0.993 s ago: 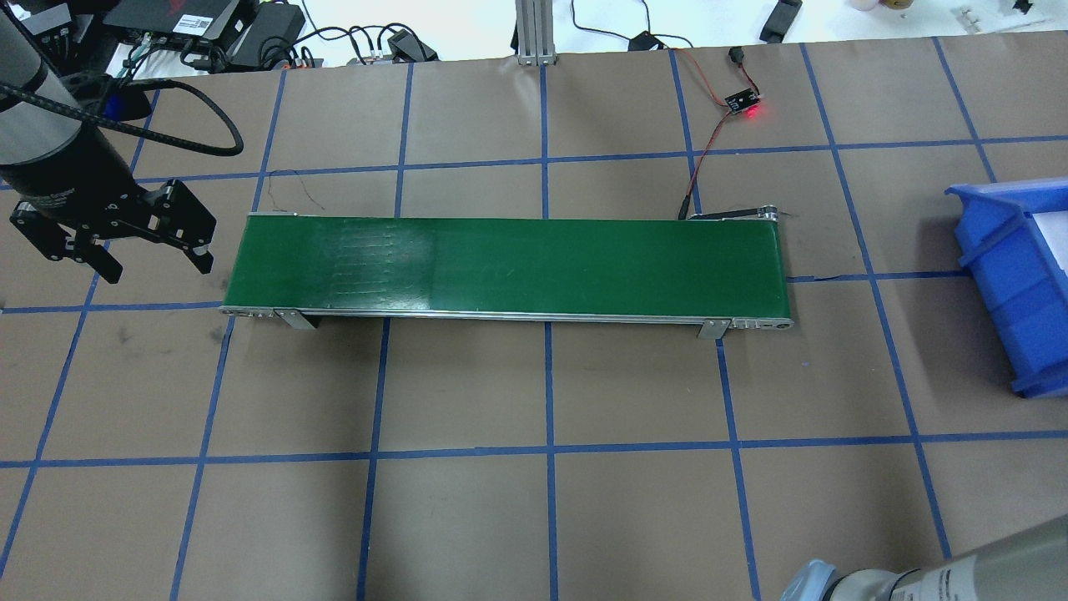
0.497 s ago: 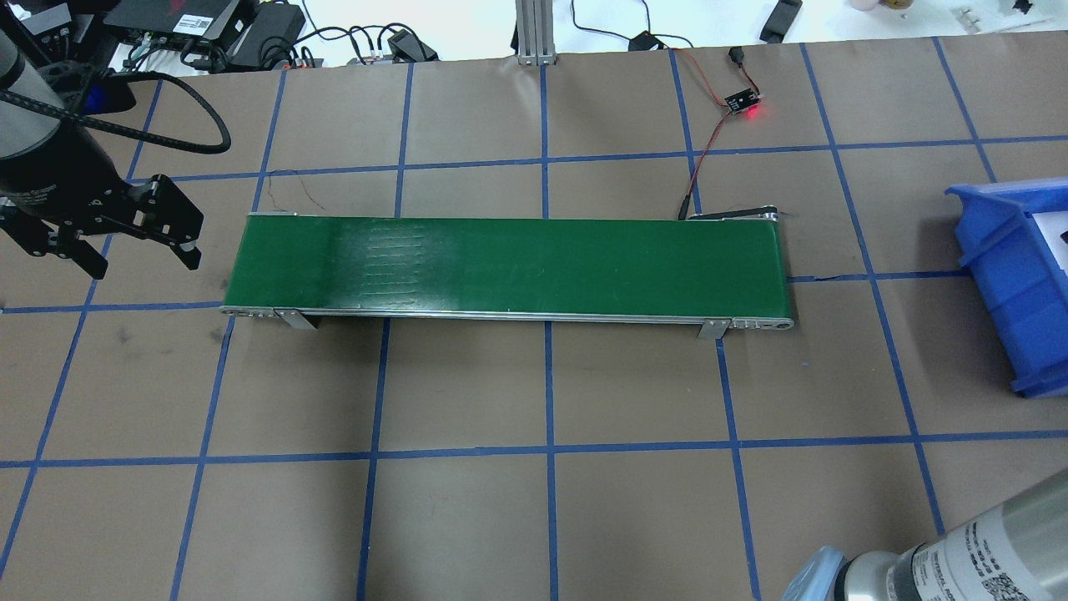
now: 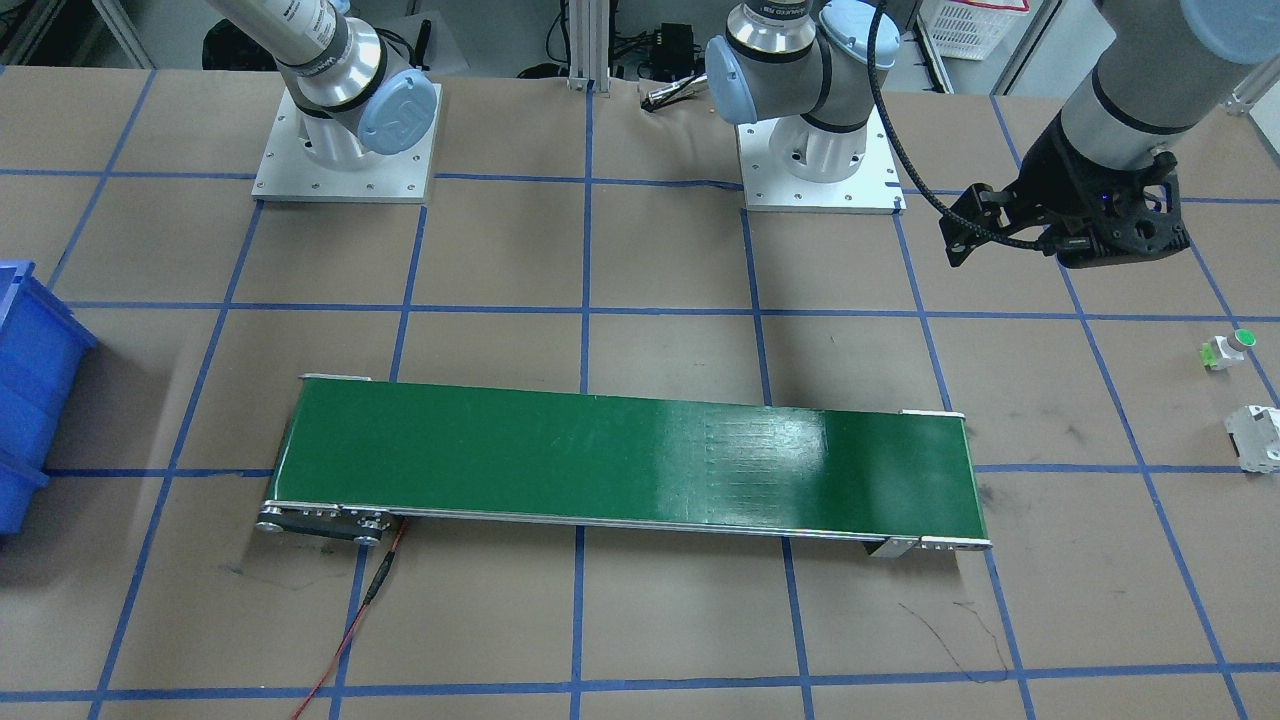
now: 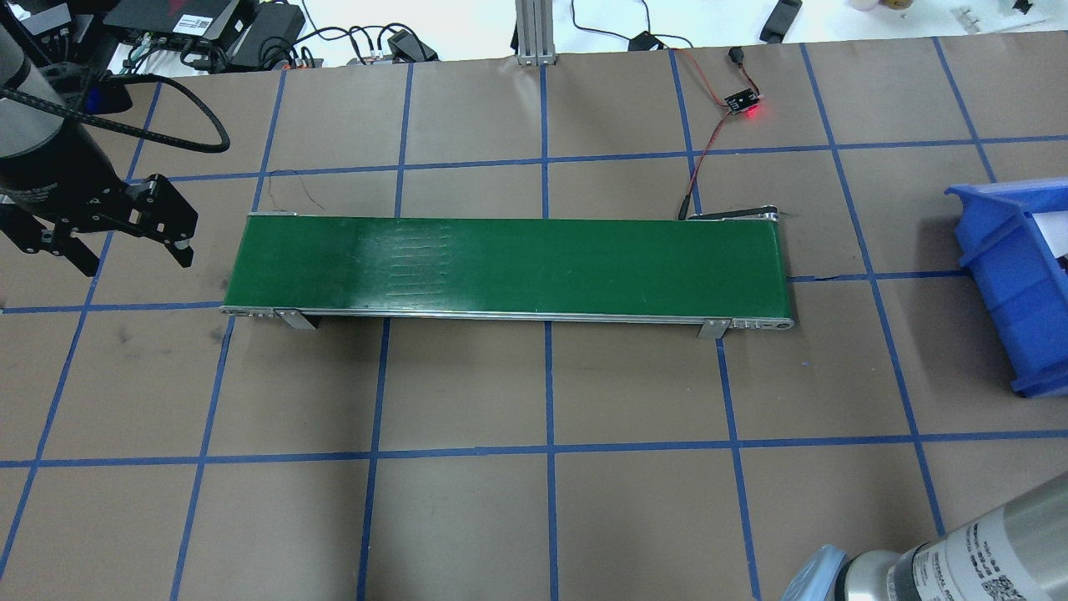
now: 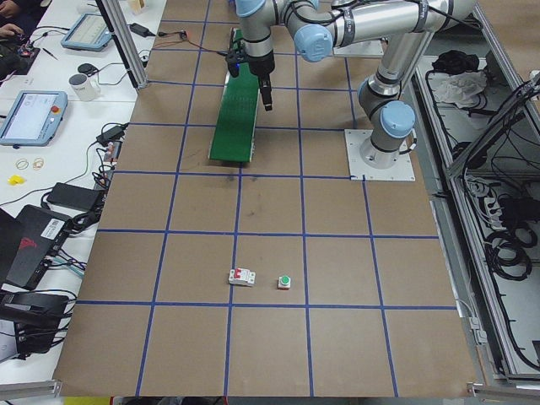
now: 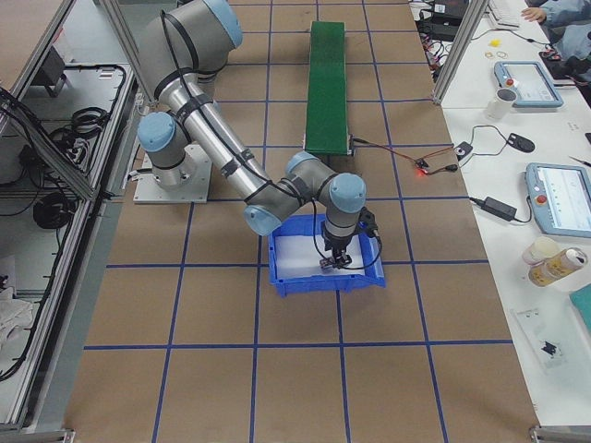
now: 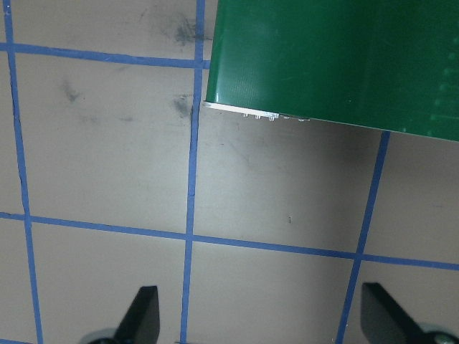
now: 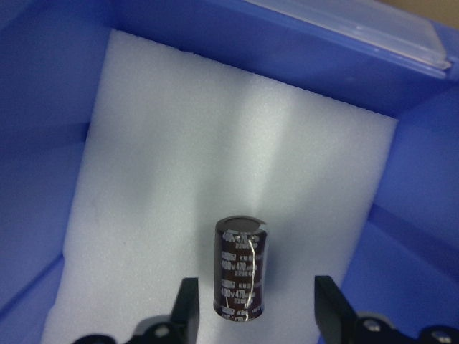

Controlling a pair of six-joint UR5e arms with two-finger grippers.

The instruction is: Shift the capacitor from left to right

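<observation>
Right wrist-mounted: capacitor (image 8: 240,269) sits between right hand (image 8: 256,304) fingers (image 8: 188,309) (touching neither).

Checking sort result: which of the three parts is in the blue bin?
The dark capacitor, on foam inside; green button and white switch sit on the table.

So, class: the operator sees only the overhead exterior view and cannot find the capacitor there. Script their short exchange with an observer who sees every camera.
Operator: Where is the capacitor?
Observer: The stubby dark brown cylindrical capacitor is inside the blue plastic bin, over its white foam pad.
Operator: Is the right gripper holding it?
Observer: No; the right gripper is open, its fingers apart from it on both sides.
</observation>
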